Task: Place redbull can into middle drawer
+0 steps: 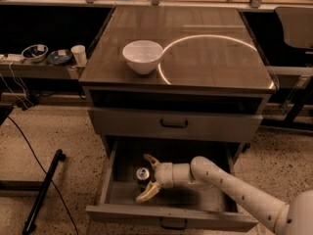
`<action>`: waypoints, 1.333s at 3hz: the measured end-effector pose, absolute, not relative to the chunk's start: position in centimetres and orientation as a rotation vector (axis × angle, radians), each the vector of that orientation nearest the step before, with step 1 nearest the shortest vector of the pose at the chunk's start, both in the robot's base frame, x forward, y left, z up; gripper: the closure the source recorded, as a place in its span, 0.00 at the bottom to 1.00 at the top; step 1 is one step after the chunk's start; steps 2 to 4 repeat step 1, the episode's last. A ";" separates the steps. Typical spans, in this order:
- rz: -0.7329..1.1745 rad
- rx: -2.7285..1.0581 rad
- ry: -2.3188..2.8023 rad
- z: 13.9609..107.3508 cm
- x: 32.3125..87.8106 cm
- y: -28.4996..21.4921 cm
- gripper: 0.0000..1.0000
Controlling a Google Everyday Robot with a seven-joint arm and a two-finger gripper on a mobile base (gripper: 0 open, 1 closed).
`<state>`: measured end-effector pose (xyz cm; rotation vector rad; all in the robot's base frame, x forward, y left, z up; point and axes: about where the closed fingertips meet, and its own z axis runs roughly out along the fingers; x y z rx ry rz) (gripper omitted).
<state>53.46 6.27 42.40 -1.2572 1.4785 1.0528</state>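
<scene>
The two yellowish fingers (148,193) are spread wide, one toward the back of the drawer and one toward its front. The redbull can (142,172) stands upright between them, silver top up; whether a finger touches it I cannot tell. The gripper (145,178) is thus inside the middle drawer (108,180), in its left part, and the drawer is pulled out. The white arm (234,190) comes in from the right. Above is the upper drawer (127,124) w/ black handle, closed, and on the cabinet top (215,58) a white bowl (143,56).
</scene>
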 end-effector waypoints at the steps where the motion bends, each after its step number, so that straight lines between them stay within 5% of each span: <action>1: 1.012 -1.247 1.508 44.3 52.2 4.1 0.00; 4: 1.012 -1.247 1.508 44.3 52.2 4.1 0.00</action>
